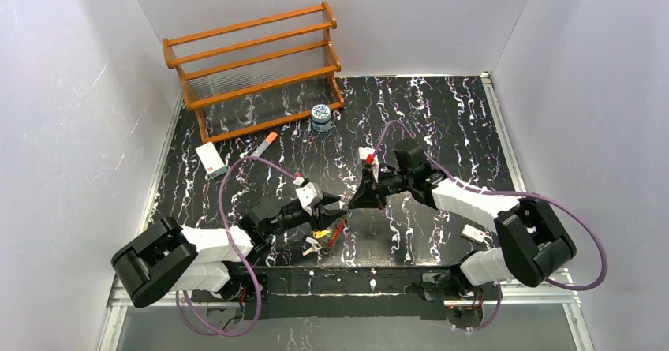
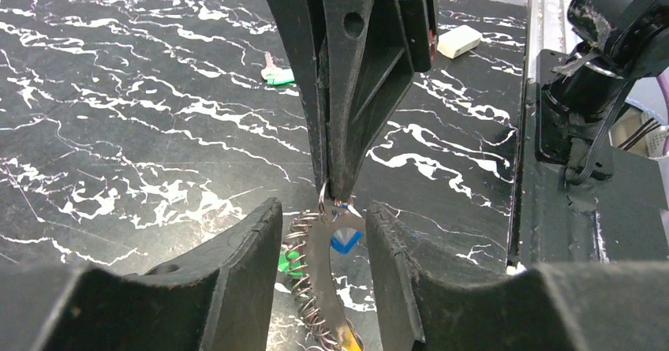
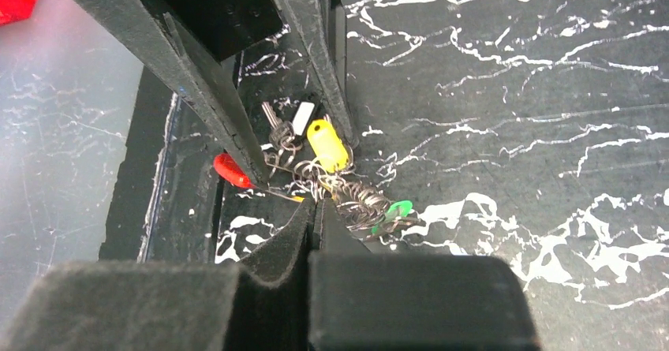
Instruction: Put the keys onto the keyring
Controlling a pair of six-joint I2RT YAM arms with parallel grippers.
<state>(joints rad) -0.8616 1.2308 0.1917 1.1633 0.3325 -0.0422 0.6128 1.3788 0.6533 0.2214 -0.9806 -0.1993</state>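
The keyring point(image 2: 319, 272) is a thin silver loop wound with small wire rings, and it stands upright between my left fingers point(image 2: 237, 280). My left gripper point(image 2: 323, 233) is open around it without touching. My right gripper point(image 2: 339, 189) reaches in from the right, shut on the loop's top edge. A blue key head point(image 2: 345, 243), a green one point(image 2: 290, 261) and a yellow one point(image 2: 351, 337) hang by the loop. In the right wrist view my right gripper point(image 3: 315, 209) is shut above a yellow key point(image 3: 327, 144), a green key point(image 3: 394, 209) and the loop's red part point(image 3: 231, 169). The bunch point(image 1: 322, 237) is held up above the table.
A loose green key point(image 2: 278, 76) lies further out on the black marble table point(image 1: 442, 122). A white eraser point(image 2: 459, 41) sits near the metal rail. A wooden rack point(image 1: 252, 59), a patterned jar point(image 1: 320, 117), a marker point(image 1: 262, 144) and a white box point(image 1: 210, 160) stand at the back left.
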